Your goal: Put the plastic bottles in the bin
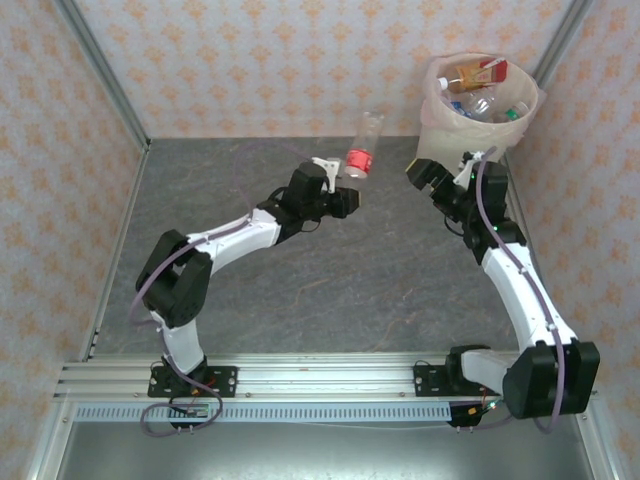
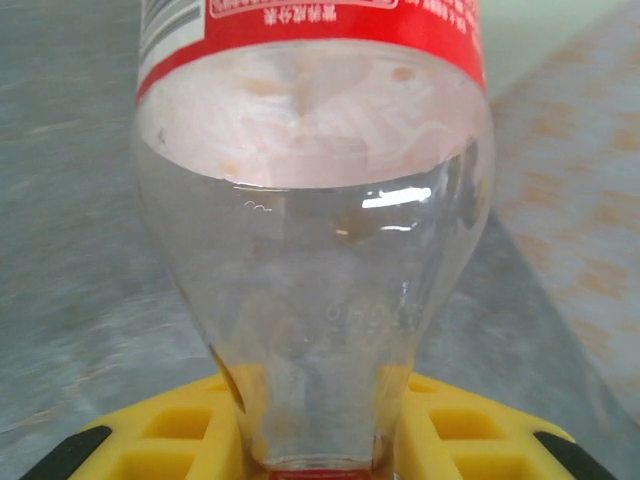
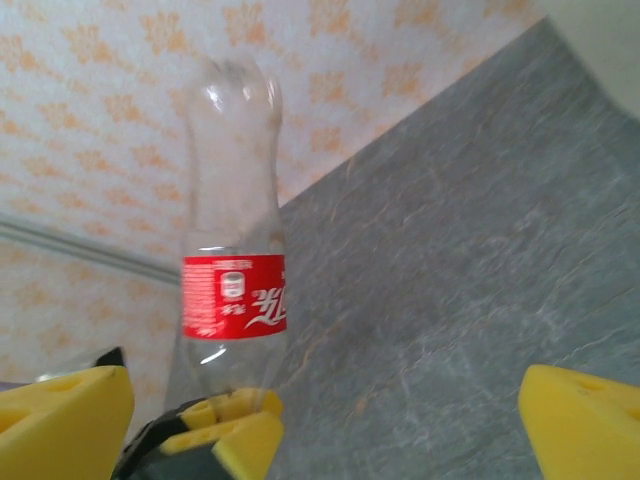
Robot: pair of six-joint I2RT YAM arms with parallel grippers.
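A clear plastic bottle (image 1: 364, 146) with a red label is held upside down above the table, its base toward the back wall. My left gripper (image 1: 338, 181) is shut on its neck. In the left wrist view the bottle (image 2: 310, 240) rises from between the yellow fingers (image 2: 180, 430), which press on both sides of the neck. The bin (image 1: 436, 112), cream-white with a pink bag over its rim, stands at the back right and holds several bottles (image 1: 478, 88). My right gripper (image 1: 424, 173) hangs open and empty just in front of the bin. Its wrist view looks at the held bottle (image 3: 232, 260).
The grey table (image 1: 330, 290) is walled by patterned panels (image 1: 260, 60) at the back and sides, with metal posts in the corners. A rail (image 1: 320, 375) with both arm bases runs along the near edge.
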